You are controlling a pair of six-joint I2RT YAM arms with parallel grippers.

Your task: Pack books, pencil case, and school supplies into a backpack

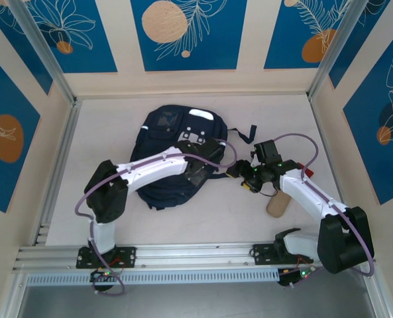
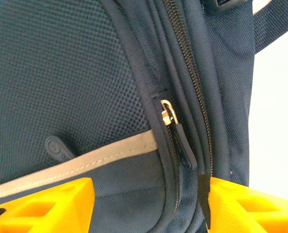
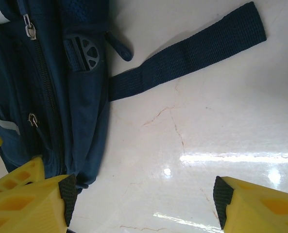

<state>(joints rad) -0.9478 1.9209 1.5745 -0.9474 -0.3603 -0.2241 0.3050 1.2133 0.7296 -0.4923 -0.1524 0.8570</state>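
Note:
The dark navy backpack [image 1: 166,156] lies flat in the middle of the table. My left gripper [image 1: 206,164] hovers over its right side. In the left wrist view this gripper [image 2: 148,206] is open, its yellow fingers [image 2: 46,206] straddling the navy fabric close below a zipper pull [image 2: 182,145] and a grey stripe [image 2: 85,162]. My right gripper [image 1: 241,171] is just right of the backpack. It [image 3: 144,204] stands open over bare table, with its left pad beside the backpack's edge [image 3: 80,121]. The books are out of view.
A loose black strap [image 3: 187,53] of the backpack lies on the table ahead of the right gripper. A tan cylindrical thing [image 1: 278,204], perhaps the pencil case, lies under the right forearm. Walls enclose the table on three sides.

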